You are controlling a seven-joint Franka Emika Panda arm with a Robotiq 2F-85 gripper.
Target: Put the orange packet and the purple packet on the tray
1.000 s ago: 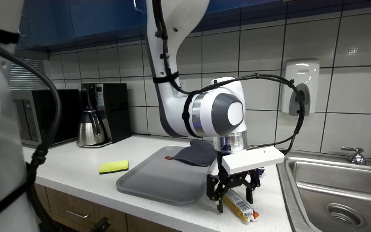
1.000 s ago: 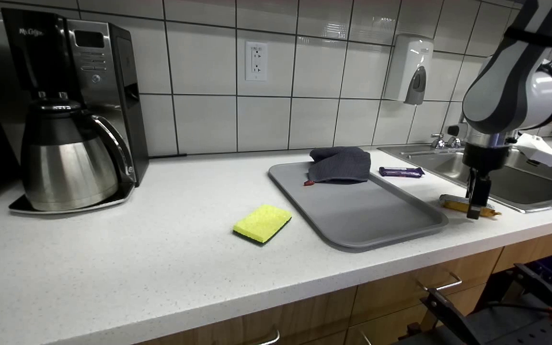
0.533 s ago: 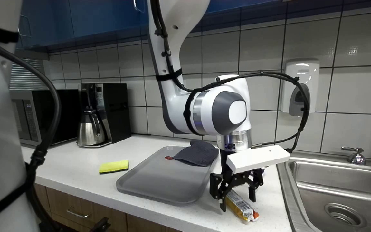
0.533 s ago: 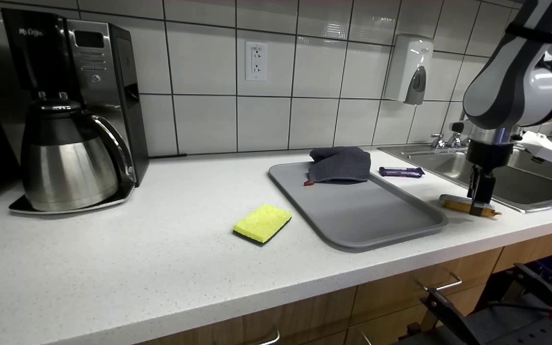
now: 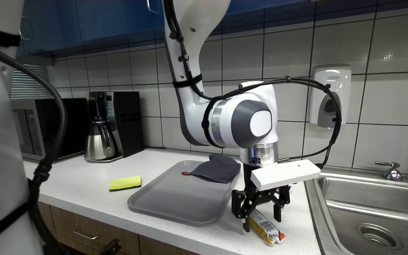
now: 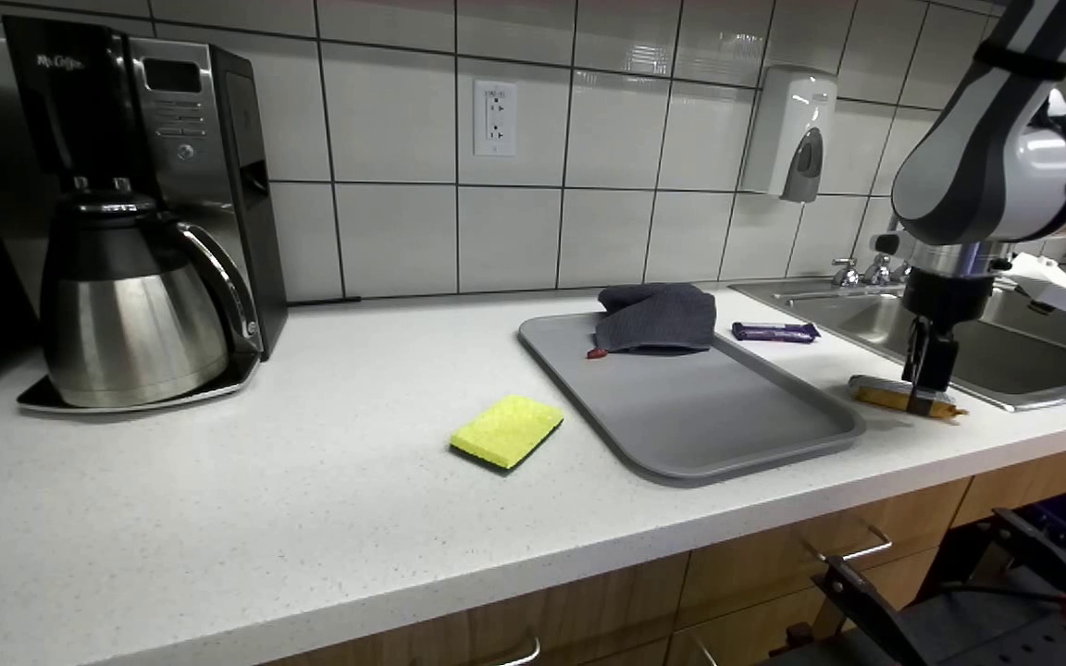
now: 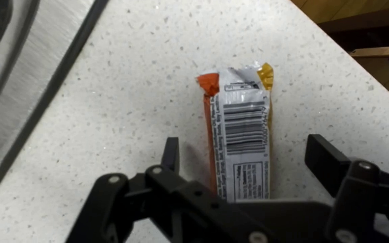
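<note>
Straddling the orange snack-bar packet (image 7: pixel 245 131), the fingers (image 7: pixel 326 162) stand wide apart, gripping nothing; the packet's long axis runs across their closing line.

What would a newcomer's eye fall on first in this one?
Probably the white arm, bent over the counter, its open gripper straddling the orange packet beside the sink. Next, likely the bright yellow sponge, on the counter just off the grey tray in both exterior views. In the wrist view, the packet's barcode stands out near mid-picture.
</note>
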